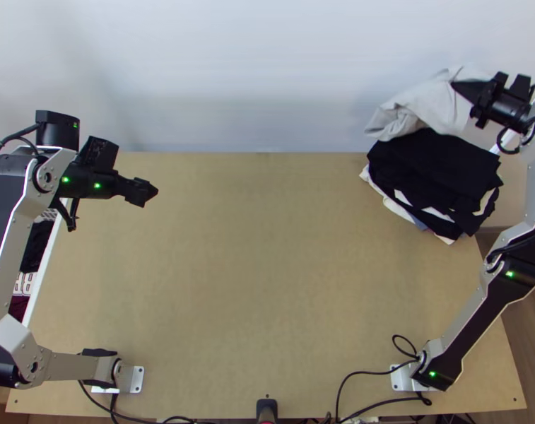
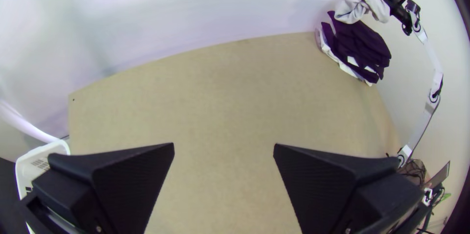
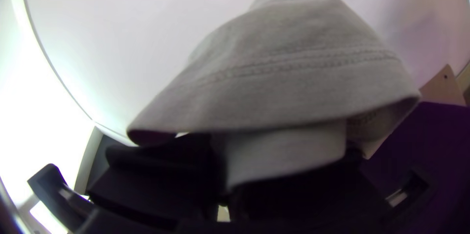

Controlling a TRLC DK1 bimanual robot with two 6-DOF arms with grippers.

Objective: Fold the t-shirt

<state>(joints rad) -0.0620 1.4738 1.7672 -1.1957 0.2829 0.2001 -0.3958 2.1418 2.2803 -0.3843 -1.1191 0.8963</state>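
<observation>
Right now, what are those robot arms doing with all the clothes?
The robot's right hand is holding a light grey cloth, maybe the t-shirt it had to fold. The cloth hangs by a pile of dark and white clothes at the far right corner of the table. The left hand is open and holds nothing, over on the table's left side. The grey cloth is already folded.
</observation>
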